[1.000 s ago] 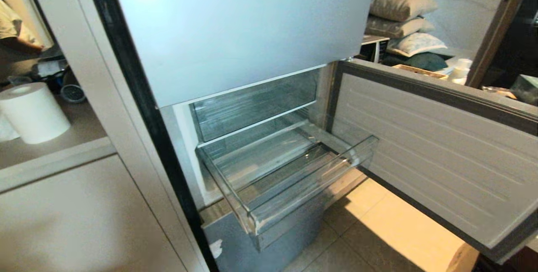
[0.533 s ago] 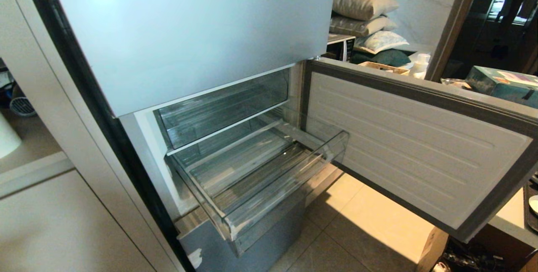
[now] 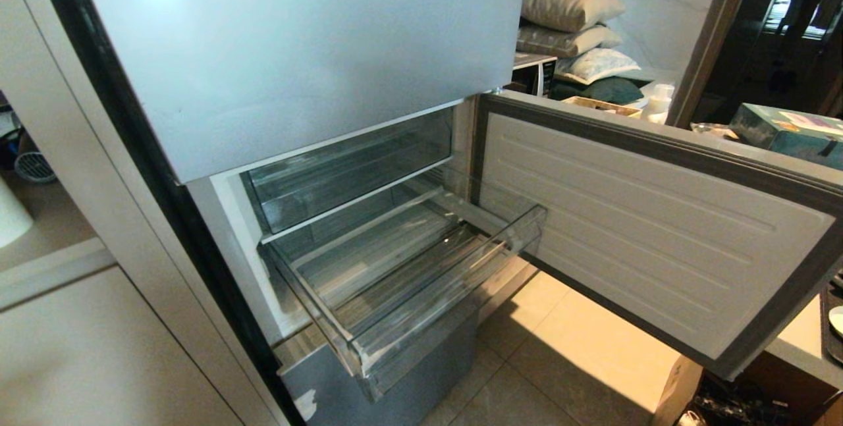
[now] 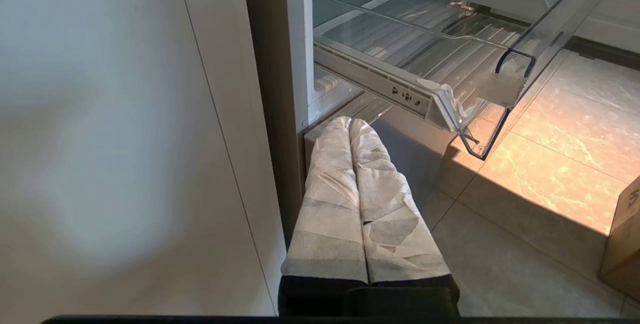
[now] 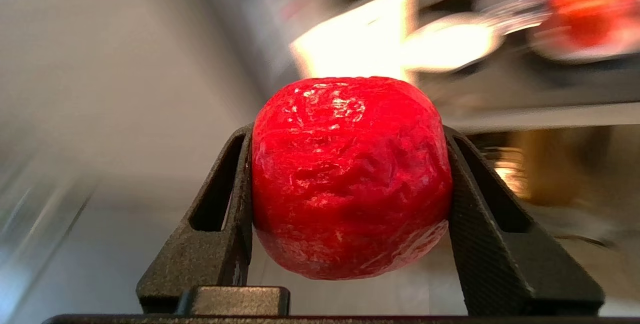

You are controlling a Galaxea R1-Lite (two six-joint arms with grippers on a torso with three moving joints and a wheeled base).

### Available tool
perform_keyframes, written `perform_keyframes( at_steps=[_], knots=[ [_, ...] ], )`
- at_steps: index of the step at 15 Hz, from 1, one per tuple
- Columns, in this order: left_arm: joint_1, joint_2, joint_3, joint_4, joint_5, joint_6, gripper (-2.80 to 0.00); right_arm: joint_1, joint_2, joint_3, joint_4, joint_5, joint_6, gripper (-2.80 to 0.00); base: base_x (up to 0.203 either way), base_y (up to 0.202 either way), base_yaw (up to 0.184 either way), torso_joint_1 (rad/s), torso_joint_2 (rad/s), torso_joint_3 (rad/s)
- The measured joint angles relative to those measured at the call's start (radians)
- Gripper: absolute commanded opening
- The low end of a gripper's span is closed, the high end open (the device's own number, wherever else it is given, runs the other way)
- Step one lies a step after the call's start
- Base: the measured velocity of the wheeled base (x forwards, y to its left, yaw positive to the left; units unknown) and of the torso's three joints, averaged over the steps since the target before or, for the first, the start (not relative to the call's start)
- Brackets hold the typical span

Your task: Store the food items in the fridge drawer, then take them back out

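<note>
- a glossy red, apple-like round fruit [image 5: 350,179] fills the middle of the right wrist view, held in the right gripper [image 5: 350,184].
- the two black ribbed fingers [image 5: 227,199] stand moderately apart and press the fruit's opposite flanks at its widest part, one on each side. the fruit sits deep between them, with its top rising above the fingertips.
- its skin looks shiny and slightly dimpled. it is probably smooth and a little slippery, firm rather than soft, and light enough for one gripper to carry.
- a hold across the widest band, as here, seems the safest. higher or lower on the curve, the round body could squirt out of the hold.
- behind the fruit the background is smeared. only blurred red and orange shapes show far off, too unclear to name.
- the wide, shallow, clear plastic fridge drawer [image 3: 435,307] stands pulled out under the closed silver-blue upper door panel [image 3: 296,51]. nothing lies in the drawer, so the storing step looks not yet done.
- the lower fridge door [image 3: 658,228] hangs swung open on the drawer's right side, showing its pale ribbed inner face.
- neither arm appears in the head view, so the held fruit is somewhere outside it, and how near the drawer it is cannot be told.
- the left gripper [image 4: 350,122] is parked low beside the fridge's lower corner. its white-wrapped fingers [image 4: 327,204] are pressed together and hold nothing.
- the orange fruit is not clearly visible anywhere.
</note>
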Motion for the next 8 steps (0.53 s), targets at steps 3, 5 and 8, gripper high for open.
perform_keyframes(
  at_steps=[3, 5, 8],
  knots=[
    [0.0, 0.0, 0.0, 0.0, 0.0, 0.0, -2.8, -0.208, 0.239, -0.054, -0.19, 0.014, 0.033, -2.8, 0.0, 0.0, 0.0, 0.0, 0.0, 0.0],
    [0.0, 0.0, 0.0, 0.0, 0.0, 0.0, -2.8, -0.267, 0.375, -0.072, -0.284, 0.033, 0.041, -2.8, 0.0, 0.0, 0.0, 0.0, 0.0, 0.0],
    [0.0, 0.0, 0.0, 0.0, 0.0, 0.0, -2.8, -0.309, 0.577, -0.098, -0.424, 0.046, 0.04, -2.8, 0.0, 0.0, 0.0, 0.0, 0.0, 0.0]
  ],
)
